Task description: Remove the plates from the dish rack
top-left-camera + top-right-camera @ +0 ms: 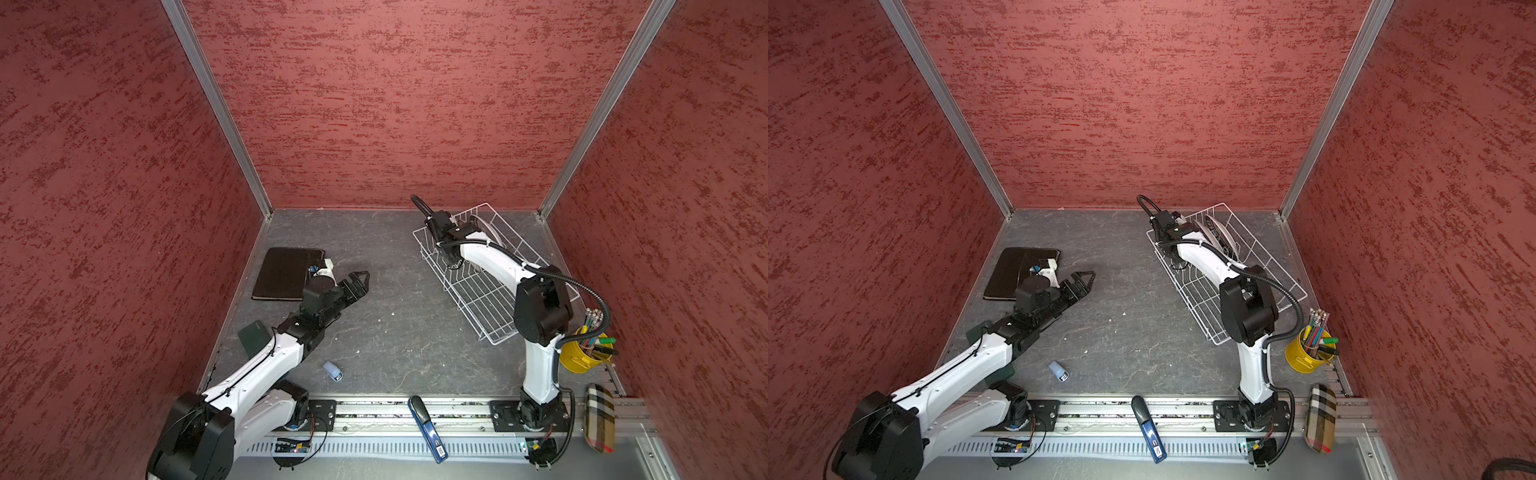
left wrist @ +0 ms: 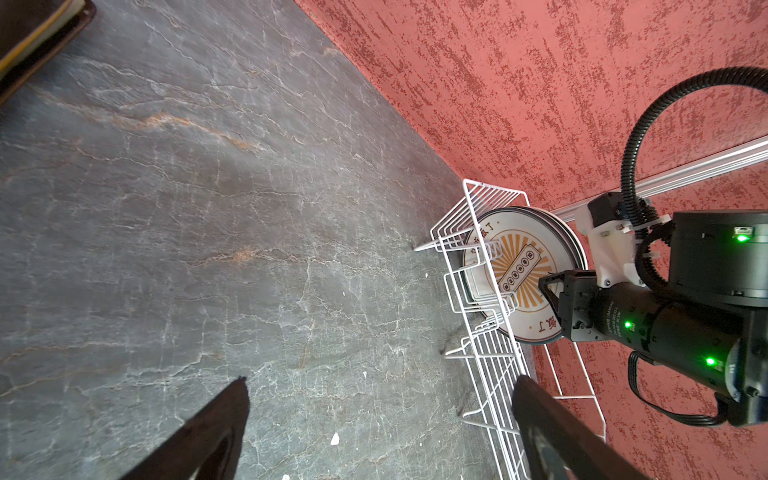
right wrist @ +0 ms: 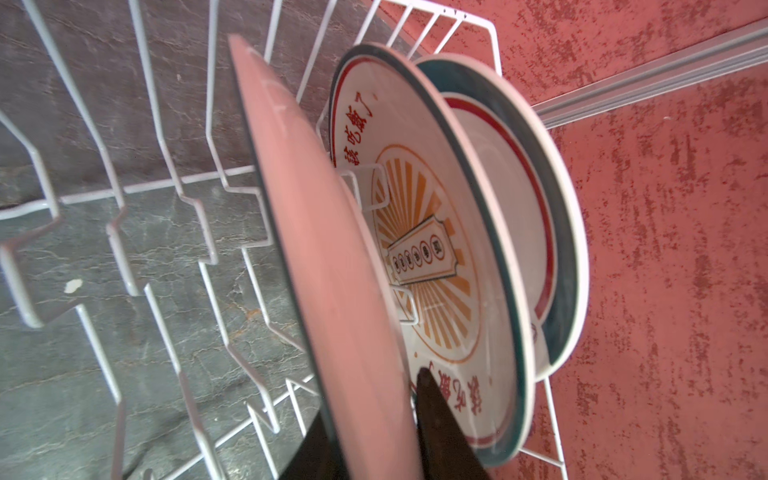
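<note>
The right gripper (image 3: 370,399) is sitting in the far end of the dish rack (image 1: 478,291), pinching the rim of the front sunburst plate (image 3: 332,249), one finger against each face. The right wrist view is showing that plate only as a pink-tinted slab, with a second sunburst plate (image 3: 432,249) and a teal-rimmed plate (image 3: 563,232) standing just beyond the fingers. The left wrist view is showing its orange sunburst face. The left gripper (image 1: 365,282) is hovering, jaws spread wide, with the dark brown notebook lying flat just beside its wrist.
</note>
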Robot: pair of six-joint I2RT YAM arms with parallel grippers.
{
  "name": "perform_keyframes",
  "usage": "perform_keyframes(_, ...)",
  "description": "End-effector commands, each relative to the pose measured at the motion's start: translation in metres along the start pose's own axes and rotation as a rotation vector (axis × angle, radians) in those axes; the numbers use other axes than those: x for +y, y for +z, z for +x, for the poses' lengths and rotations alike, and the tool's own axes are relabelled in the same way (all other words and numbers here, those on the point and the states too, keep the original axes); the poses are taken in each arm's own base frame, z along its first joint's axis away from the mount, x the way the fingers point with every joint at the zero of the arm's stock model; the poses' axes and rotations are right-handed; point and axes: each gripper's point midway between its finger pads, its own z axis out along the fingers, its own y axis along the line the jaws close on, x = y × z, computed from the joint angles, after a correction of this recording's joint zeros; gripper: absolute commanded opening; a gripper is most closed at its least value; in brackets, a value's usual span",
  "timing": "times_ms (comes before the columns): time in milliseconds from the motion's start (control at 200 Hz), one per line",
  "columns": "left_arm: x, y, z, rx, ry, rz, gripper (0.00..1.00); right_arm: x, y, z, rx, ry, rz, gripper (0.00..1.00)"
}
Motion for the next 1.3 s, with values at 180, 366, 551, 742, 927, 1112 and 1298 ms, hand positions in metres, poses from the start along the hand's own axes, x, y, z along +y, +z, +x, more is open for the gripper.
perform_keyframes(180,-0.006,-0.002,-0.001,-0.009,0.001,0.011,0.98,-0.011,-0.008,-0.004,-0.031,0.015,0.027,0.17)
perform_keyframes(366,-0.006,-0.002,0.002,-0.005,0.001,0.013,0.98,-0.017,-0.014,-0.007,-0.046,0.026,0.031,0.09)
perform_keyframes(551,-0.007,-0.004,0.001,-0.010,0.002,0.014,0.99,-0.024,-0.021,-0.011,-0.064,0.043,0.037,0.00)
perform_keyframes(742,-0.009,-0.006,0.000,-0.017,0.004,0.016,0.98,-0.036,-0.031,-0.015,-0.090,0.080,0.045,0.00)
perform_keyframes(927,-0.012,-0.005,0.001,-0.012,0.014,0.018,0.98,-0.048,-0.043,-0.020,-0.121,0.121,0.054,0.00)
perform_keyframes(1112,-0.018,-0.006,0.000,-0.015,0.020,0.030,0.98,-0.062,-0.062,-0.026,-0.168,0.156,0.062,0.00)
perform_keyframes(1298,-0.019,-0.007,0.001,-0.011,0.020,0.027,0.98,-0.072,-0.083,-0.029,-0.212,0.173,0.065,0.00)
